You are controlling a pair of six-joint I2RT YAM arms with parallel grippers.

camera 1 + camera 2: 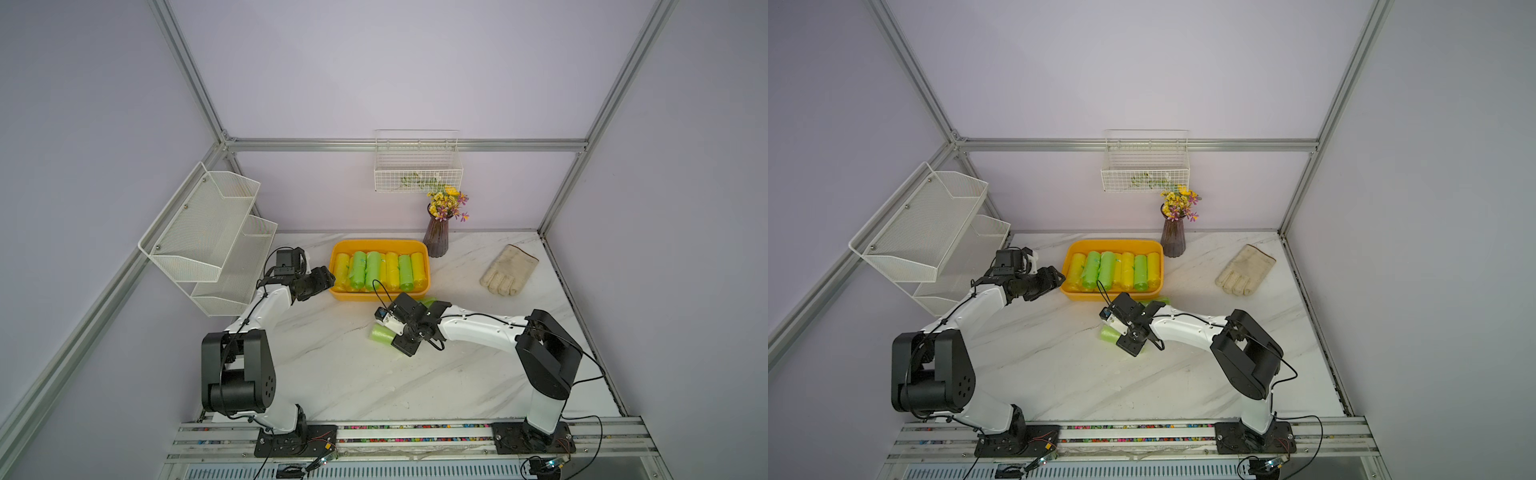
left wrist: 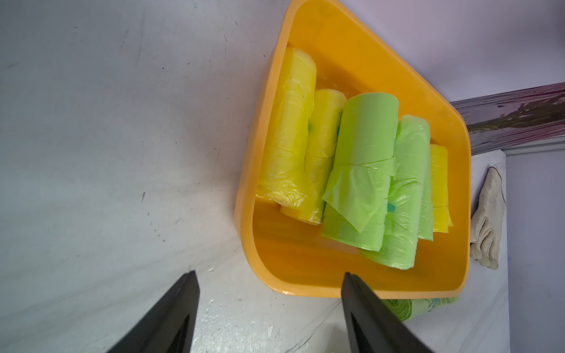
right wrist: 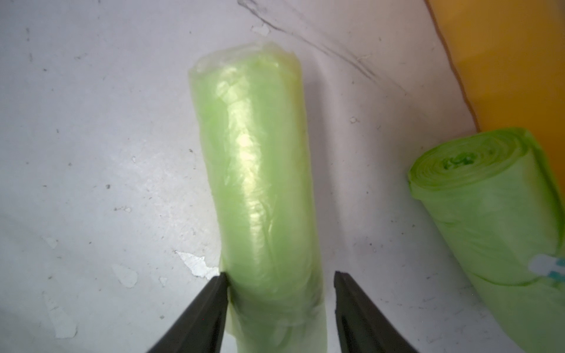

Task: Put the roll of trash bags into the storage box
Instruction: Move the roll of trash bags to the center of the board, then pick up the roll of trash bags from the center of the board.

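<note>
Right gripper straddles the green trash-bag roll with its jaws parted, one finger touching the roll's side and the other just clear, so nothing is held. Left gripper hangs open and empty beside the storage box. The roll lies flat on the marble table near the box, its long axis running along the fingers' reach. It looks light, soft and film-slick, so a gentle pinch across its middle seems best.
</note>
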